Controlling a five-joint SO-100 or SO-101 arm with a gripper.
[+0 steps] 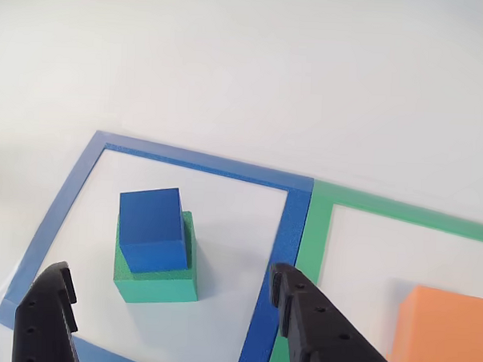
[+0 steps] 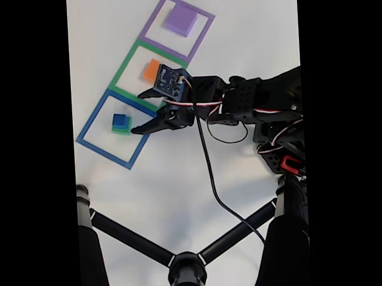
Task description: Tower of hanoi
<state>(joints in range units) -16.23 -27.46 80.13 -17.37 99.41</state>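
Note:
A small blue cube (image 1: 152, 228) sits on top of a larger green block (image 1: 159, 277) inside the blue square frame (image 1: 286, 255); in the fixed view the blue cube (image 2: 118, 119) and green block (image 2: 121, 129) show as a stack in the blue frame (image 2: 92, 147). An orange block (image 1: 442, 334) (image 2: 151, 71) rests in the green frame (image 1: 385, 207) (image 2: 128, 63). A purple block (image 2: 182, 19) lies in the purple frame (image 2: 153, 23). My gripper (image 1: 166, 288) (image 2: 137, 112) hangs open above the table, just short of the stack, its black fingers (image 1: 47, 313) either side with nothing between them.
The white table (image 1: 246, 69) carries the three frames in a diagonal row. My black arm (image 2: 253, 104) with its cable (image 2: 208, 161) reaches in from the right in the fixed view. A black tripod (image 2: 185, 268) stands at the bottom.

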